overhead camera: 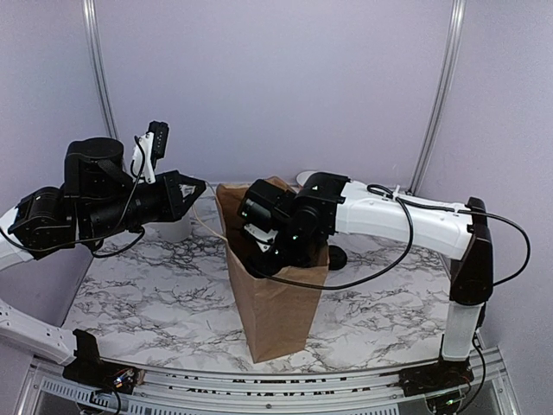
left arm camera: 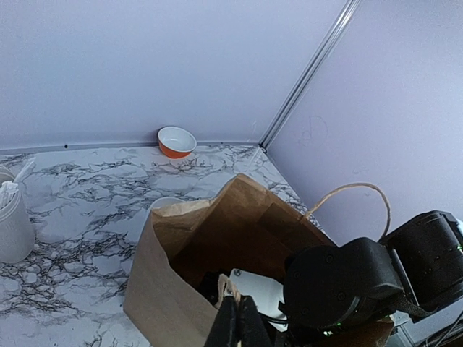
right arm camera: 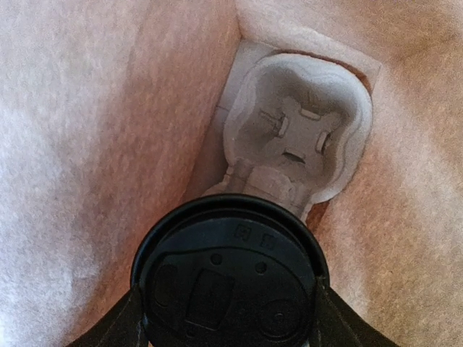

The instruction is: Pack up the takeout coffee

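Views compared: only the right wrist camera looks deep inside the paper bag [overhead camera: 276, 311]. There I see one lidded coffee cup [right arm camera: 230, 278], its black lid facing the lens, low in the bag's interior. Beyond it on the bag's floor is one grey moulded cup carrier [right arm camera: 296, 137] with an empty socket facing up. From the top camera the bag's walls hide all of this.

The left wrist camera shows the one orange-and-white bowl [left arm camera: 176, 141], behind the bag at the wall, and the one pale canister [left arm camera: 13, 217], well off to the bag's left on the marble table [overhead camera: 147, 294].

Arm pose: the right arm comes in from the bag's right side and bends down through its open mouth. The right gripper [right arm camera: 228, 318] has a finger on either side of the cup, jaws closed against it just under the lid. The left arm is raised at the bag's left, its forearm level and pointing at the bag's upper rim. The left gripper [left arm camera: 235, 319] sits just off the bag's left side, jaws pressed together. I cannot tell whether the twine handle is caught between them.

Counts: two arms, one bag, one cup with its lid, one other black lid, one carrier, one bowl, one canister.
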Robot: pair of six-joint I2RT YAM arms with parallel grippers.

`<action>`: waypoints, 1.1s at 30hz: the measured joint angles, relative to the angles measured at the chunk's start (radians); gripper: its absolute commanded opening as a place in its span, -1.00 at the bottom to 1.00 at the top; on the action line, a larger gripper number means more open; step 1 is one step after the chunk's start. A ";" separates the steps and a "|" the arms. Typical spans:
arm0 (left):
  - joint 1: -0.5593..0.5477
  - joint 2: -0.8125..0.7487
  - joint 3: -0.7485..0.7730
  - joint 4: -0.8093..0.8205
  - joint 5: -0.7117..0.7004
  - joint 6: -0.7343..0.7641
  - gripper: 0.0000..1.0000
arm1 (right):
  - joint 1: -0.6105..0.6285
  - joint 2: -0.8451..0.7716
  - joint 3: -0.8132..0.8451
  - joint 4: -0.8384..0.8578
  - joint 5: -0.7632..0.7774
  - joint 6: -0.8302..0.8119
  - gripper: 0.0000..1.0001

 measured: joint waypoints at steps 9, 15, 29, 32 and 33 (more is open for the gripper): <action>-0.001 0.000 0.000 -0.004 -0.046 -0.012 -1.00 | 0.025 0.000 0.000 -0.031 0.002 0.011 0.22; -0.001 0.001 0.000 -0.005 -0.054 -0.016 -1.00 | 0.037 -0.026 -0.048 -0.007 0.002 0.030 0.22; -0.001 0.006 0.000 -0.006 -0.054 -0.018 -1.00 | 0.036 -0.108 -0.219 0.172 0.020 0.055 0.22; -0.002 0.006 0.000 -0.006 -0.054 -0.019 -1.00 | 0.037 -0.107 -0.213 0.166 0.022 0.053 0.22; -0.002 0.006 0.000 -0.006 -0.054 -0.019 -1.00 | 0.037 -0.104 -0.206 0.159 0.023 0.052 0.22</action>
